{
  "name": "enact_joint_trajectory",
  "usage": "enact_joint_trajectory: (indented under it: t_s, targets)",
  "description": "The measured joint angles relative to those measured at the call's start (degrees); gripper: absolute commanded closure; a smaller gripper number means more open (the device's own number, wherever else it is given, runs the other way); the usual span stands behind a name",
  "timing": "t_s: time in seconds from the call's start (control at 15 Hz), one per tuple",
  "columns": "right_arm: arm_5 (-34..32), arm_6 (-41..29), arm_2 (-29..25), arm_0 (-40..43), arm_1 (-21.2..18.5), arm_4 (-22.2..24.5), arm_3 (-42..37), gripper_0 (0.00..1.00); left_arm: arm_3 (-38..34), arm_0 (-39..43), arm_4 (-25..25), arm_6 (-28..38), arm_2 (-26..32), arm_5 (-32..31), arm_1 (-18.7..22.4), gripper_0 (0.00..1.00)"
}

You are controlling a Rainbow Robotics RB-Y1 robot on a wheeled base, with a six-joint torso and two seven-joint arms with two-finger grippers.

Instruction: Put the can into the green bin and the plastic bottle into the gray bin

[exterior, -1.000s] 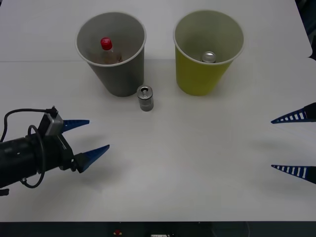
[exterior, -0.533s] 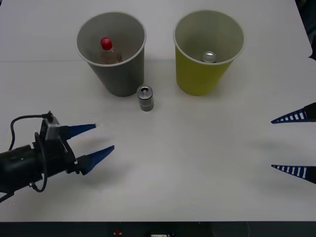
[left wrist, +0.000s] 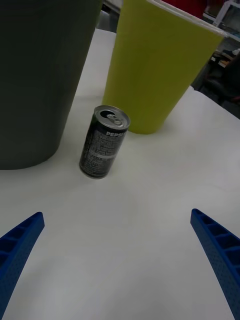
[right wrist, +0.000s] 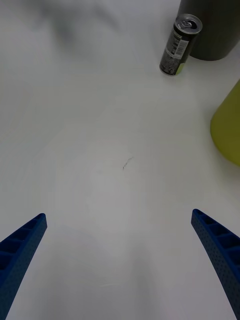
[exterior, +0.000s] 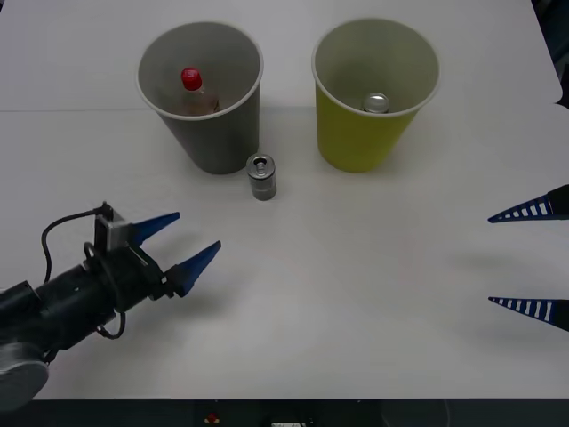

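Note:
A small silver-gray can [exterior: 261,176] [left wrist: 104,142] [right wrist: 180,44] stands upright on the table just in front of the gray bin [exterior: 222,142] [left wrist: 40,75] [right wrist: 210,25]. Inside that bin stands the plastic bottle [exterior: 192,89] with its red cap. The green bin [exterior: 356,142] [left wrist: 160,65] [right wrist: 227,125] stands to the right and holds another can [exterior: 376,103]. My left gripper [exterior: 196,233] [left wrist: 116,214] is open, low over the table, short of the standing can and pointing at it. At the table's right side my right gripper [exterior: 491,260] [right wrist: 119,215] hangs open and holds nothing.
The white table [exterior: 356,267] is bare between the two grippers and in front of the bins. A black cable [exterior: 62,222] loops over the left wrist. The table's front edge runs along the bottom of the front view.
My left arm has moved forward and to the right, bringing its open fingers closer to the standing can. The right gripper, the bins and the cans have not moved.

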Motion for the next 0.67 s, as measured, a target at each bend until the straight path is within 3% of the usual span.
enact_joint_trajectory:
  t_s: [0.27,0.67]
  targets:
    - [0.0,0.0,0.0,0.0,0.0,0.0,0.0,0.00,3.3,-6.1,11.7,-9.8,-9.2,-7.1,-4.9,0.00]
    - [0.0,0.0,0.0,0.0,0.0,0.0,0.0,0.00,5.5,-10.4,25.9,-24.7,-13.4,-11.5,-13.0,0.00]
